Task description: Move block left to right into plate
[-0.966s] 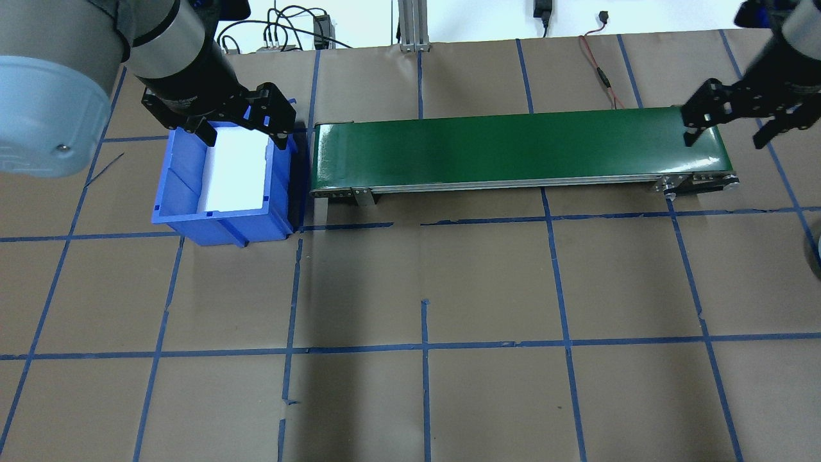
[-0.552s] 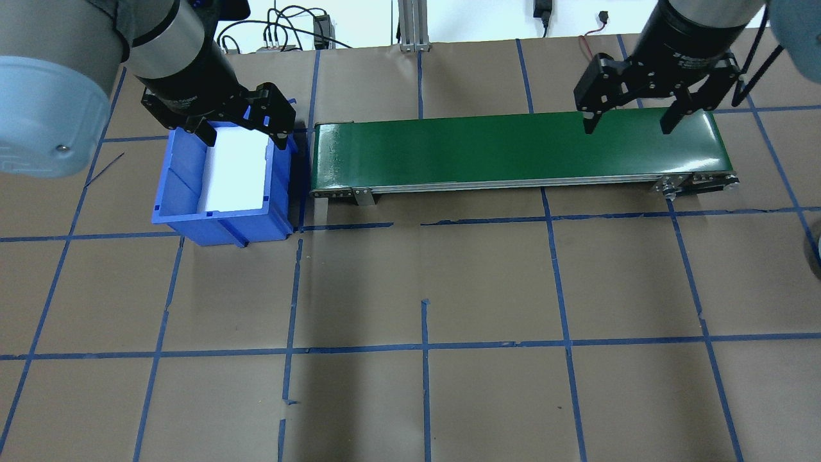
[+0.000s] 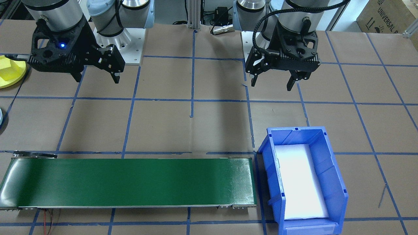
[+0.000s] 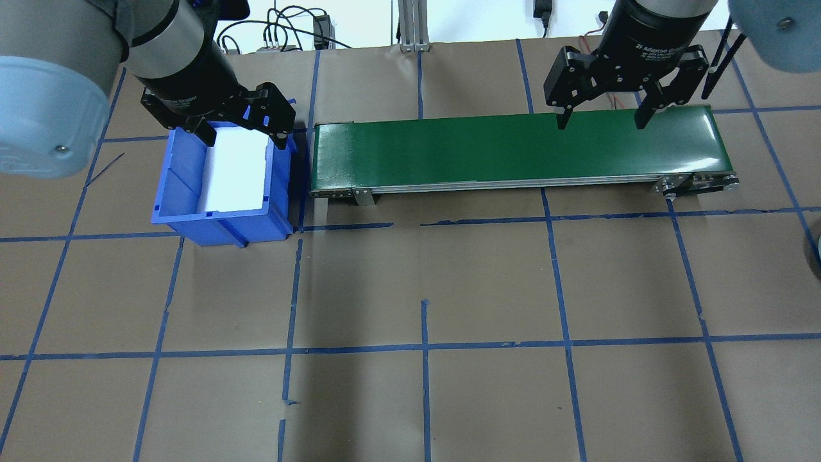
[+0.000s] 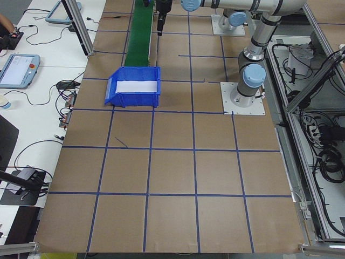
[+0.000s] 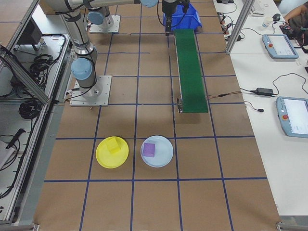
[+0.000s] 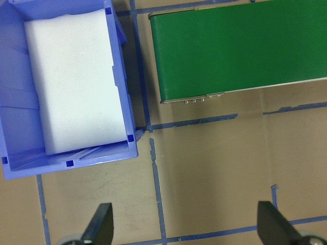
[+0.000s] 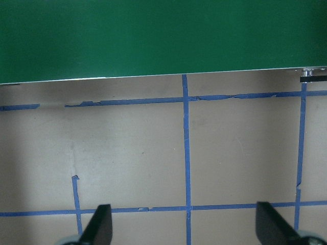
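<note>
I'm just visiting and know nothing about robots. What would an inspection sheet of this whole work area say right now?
Surface: brown paper table with a blue tape grid.
Job's things: yellow block on yellow plate; purple block on pale blue plate; green conveyor belt bare; blue bin holds only white foam.
Clutter: nothing seen.
Grippers: left pincer open, empty; right pincer open, empty.
Cables: red wire beyond the belt; black cords on the side desks.
Surroundings: handheld screens on a desk.
</note>
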`<state>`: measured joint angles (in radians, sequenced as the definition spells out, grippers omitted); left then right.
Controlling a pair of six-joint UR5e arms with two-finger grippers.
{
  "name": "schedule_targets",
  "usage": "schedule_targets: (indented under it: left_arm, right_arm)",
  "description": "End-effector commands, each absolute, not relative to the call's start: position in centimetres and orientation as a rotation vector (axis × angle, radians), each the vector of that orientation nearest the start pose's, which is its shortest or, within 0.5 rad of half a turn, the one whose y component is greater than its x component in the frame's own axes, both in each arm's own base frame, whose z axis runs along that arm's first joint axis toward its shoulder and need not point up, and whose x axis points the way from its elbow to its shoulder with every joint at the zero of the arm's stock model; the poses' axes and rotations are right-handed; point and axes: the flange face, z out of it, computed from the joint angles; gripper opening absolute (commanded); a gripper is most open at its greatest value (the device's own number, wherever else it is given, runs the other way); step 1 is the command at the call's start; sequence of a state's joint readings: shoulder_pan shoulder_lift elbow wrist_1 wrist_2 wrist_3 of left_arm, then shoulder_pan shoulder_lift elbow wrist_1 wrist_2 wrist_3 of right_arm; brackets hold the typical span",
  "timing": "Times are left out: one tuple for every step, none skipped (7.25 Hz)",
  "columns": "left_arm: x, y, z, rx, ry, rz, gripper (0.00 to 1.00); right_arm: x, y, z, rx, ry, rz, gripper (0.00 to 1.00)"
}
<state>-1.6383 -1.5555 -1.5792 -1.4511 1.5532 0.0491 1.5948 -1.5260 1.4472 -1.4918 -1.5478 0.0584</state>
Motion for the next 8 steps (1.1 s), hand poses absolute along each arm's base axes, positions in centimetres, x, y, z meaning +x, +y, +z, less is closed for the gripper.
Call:
schedule_targets:
  left_arm:
    - [-16.84, -48.70, 50.43, 0.186, 3.149, -0.201, 1.00]
    - [-16.82, -48.70, 50.43, 0.185, 3.148, -0.201, 1.00]
    - [-16.83, -48.68, 50.36, 0.186, 3.149, -0.198, 1.00]
    - [-16.82, -48.70, 50.43, 0.185, 3.148, -0.201, 1.00]
    - [-16.83, -48.68, 50.36, 0.186, 3.149, -0.198, 1.00]
    - [-16.84, -48.68, 50.36, 0.186, 3.149, -0.198, 1.00]
    - [-16.84, -48.70, 50.43, 0.186, 3.149, -0.201, 1.00]
    - [-16.84, -48.70, 50.43, 0.186, 3.149, -0.201, 1.00]
  right_arm:
    - [14.71, -51.24, 52.12, 0.052, 3.113, -0.013, 1.00]
    - [14.65, -51.44, 52.17, 0.052, 3.119, -0.013, 1.00]
    - [14.67, -51.42, 52.15, 0.052, 3.118, -0.011, 1.00]
    - [14.67, -51.42, 52.15, 0.052, 3.118, -0.011, 1.00]
    - [14.57, -51.46, 52.17, 0.055, 3.119, -0.013, 1.00]
    - [14.48, -51.46, 52.02, 0.057, 3.121, -0.008, 1.00]
    - [14.38, -51.48, 51.94, 0.060, 3.122, -0.006, 1.00]
    - [14.21, -51.51, 51.87, 0.065, 3.124, -0.004, 1.00]
